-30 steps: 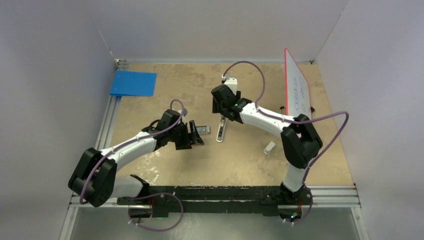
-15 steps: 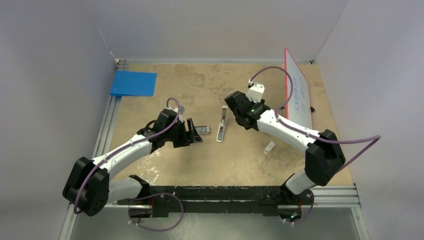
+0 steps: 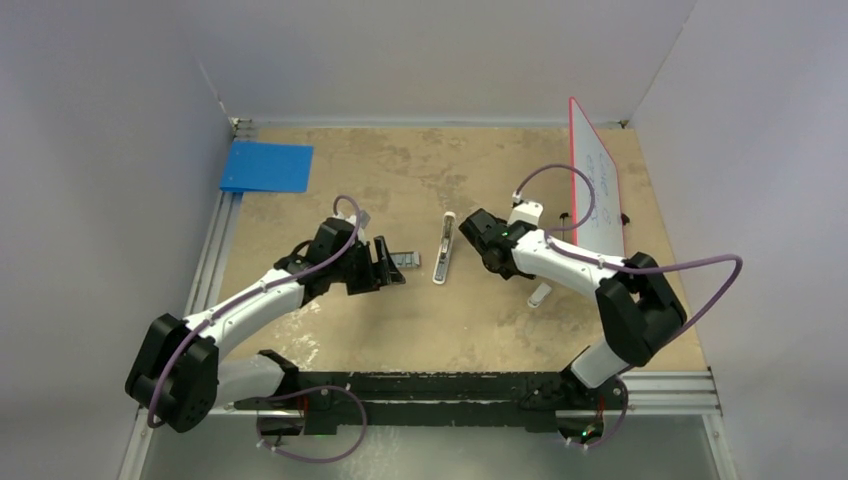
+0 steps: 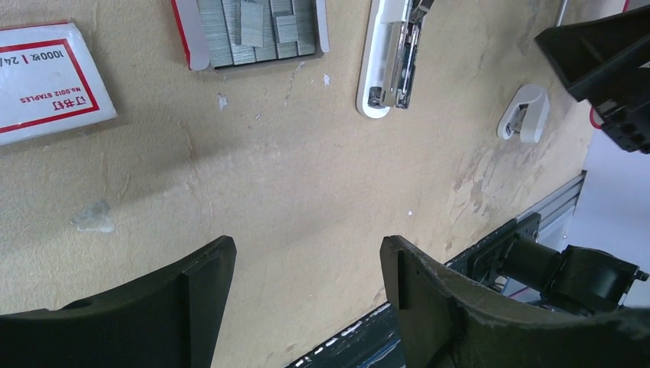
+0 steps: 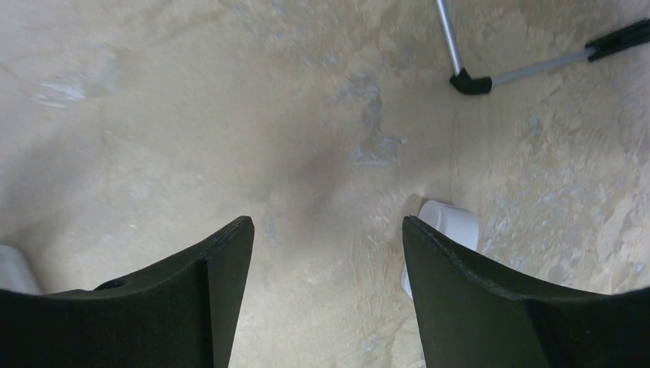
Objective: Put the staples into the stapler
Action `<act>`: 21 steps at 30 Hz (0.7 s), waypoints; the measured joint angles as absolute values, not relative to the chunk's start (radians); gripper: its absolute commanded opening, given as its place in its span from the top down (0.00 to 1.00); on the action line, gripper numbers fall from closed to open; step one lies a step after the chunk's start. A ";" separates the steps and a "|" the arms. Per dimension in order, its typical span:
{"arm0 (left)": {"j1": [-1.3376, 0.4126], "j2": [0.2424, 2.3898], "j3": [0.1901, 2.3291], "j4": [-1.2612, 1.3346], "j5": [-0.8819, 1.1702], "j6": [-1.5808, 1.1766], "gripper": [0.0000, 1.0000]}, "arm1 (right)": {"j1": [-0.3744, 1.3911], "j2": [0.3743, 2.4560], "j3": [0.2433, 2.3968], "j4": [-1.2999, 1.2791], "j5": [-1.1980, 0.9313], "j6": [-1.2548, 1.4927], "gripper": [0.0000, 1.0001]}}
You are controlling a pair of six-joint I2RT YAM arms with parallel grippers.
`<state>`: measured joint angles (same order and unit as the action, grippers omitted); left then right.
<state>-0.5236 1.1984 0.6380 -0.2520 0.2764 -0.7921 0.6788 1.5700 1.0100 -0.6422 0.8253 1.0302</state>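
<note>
The stapler (image 3: 442, 253) is a slim white bar lying mid-table, its metal channel showing in the left wrist view (image 4: 391, 57). The staples (image 4: 257, 31) are grey strips in a small red-edged tray (image 3: 402, 259) just left of the stapler. My left gripper (image 3: 386, 266) sits beside that tray, on its left, open with nothing between its fingers (image 4: 306, 253). My right gripper (image 3: 468, 230) hovers just right of the stapler's far end. It is open and empty over bare table (image 5: 328, 230).
A short white piece (image 3: 540, 294) lies right of the stapler, partly behind my right finger (image 5: 452, 224). The white-and-red box lid (image 4: 47, 80) lies near the tray. A blue folder (image 3: 266, 166) is far left, and a red-edged whiteboard (image 3: 596, 185) stands far right.
My right gripper left the stapler's far end and swung right and nearer, its arm folding lower. The left arm shifted slightly at first, then held still.
</note>
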 measured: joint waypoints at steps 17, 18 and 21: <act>-0.650 1.277 0.639 -0.003 0.516 -0.721 0.33 | 0.638 1.310 0.956 -0.518 0.620 0.925 0.35; -0.662 1.290 0.643 0.022 0.524 -0.723 0.34 | 0.638 1.263 0.965 -0.483 0.588 0.893 0.36; -0.710 1.347 0.664 0.117 0.546 -0.749 0.35 | 0.638 1.170 1.008 -0.398 0.501 0.817 0.37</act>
